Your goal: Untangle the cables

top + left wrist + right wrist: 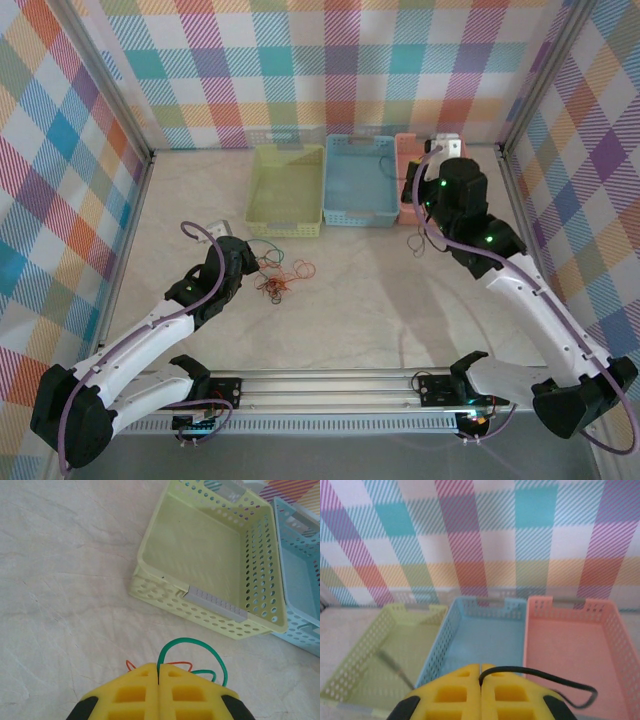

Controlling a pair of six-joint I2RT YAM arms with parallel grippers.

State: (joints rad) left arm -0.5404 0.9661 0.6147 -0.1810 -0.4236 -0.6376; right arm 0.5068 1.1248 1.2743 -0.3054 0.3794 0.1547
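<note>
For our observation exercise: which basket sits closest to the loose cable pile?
The yellow-green basket, leftmost of three; the cable pile lies just before it, the blue basket and pink basket farther right.

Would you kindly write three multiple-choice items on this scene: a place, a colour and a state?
1. Where does the loose tangle of cables lie?
A. on the table before the yellow-green basket
B. in the blue basket
C. in the pink basket
2. What colour is the cable in the right gripper?
A. red
B. black
C. green
3. How is the left gripper?
A. wide open
B. shut on nothing
C. shut on a green cable
Answers: 1 A, the top view shows it on the table; 2 B, a black cable comes out of it; 3 C, that cable loops out of the shut gripper.
</note>
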